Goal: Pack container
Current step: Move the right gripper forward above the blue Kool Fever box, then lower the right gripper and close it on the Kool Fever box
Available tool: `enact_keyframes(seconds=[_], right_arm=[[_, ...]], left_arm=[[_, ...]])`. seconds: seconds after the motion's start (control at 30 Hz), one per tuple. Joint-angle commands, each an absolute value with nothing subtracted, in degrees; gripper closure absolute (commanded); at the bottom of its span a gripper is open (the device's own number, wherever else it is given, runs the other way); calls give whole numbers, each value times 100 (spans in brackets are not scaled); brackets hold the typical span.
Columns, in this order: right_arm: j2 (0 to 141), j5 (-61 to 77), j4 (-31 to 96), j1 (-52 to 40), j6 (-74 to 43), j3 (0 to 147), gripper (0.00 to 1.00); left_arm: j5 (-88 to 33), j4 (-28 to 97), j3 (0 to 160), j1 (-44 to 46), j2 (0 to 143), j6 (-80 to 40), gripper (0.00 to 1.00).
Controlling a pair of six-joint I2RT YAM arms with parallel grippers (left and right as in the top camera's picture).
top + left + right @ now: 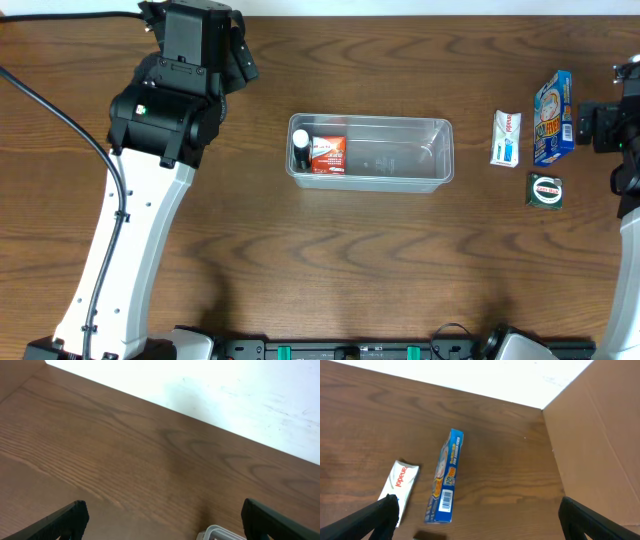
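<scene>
At table [300, 270] centre, clear container [395, 160] w/ red-white box [328, 155] inside, one end

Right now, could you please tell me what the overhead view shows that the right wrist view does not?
Only overhead: the clear rectangular plastic container mid-table, a red-and-white packet inside at one end, and the white left arm. Only right wrist: a brown cardboard panel on the picture's right. Both: the blue rectangular carton, the white toothpaste box beside it, and the brown wooden table.
</scene>
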State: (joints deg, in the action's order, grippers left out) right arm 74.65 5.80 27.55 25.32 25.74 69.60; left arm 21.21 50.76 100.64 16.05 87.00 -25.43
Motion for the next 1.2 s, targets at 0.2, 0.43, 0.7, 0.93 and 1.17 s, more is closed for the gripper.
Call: enact_keyframes(seconds=[0.2, 0.43, 0.7, 0.93, 1.17], right_arm=[[8134, 825, 2591, 2722, 2209, 7081, 1], [9011, 1085, 2381, 2722, 2209, 7081, 1], [9655, 1109, 1997, 2714, 1796, 7081, 4], [10285, 1529, 1619, 2650, 1629, 7081, 15], [10427, 1529, 1542, 2637, 1625, 7081, 29]], left_arm=[[2215, 5076, 10106, 1581, 8685, -2462, 1], [2215, 5076, 10106, 1581, 8685, -2462, 2], [2215, 5076, 10106, 1581, 8685, -2464, 2], [2215, 5076, 10106, 1581, 8685, -2464, 2], [2215, 5076, 10106, 1581, 8685, -2462, 2]])
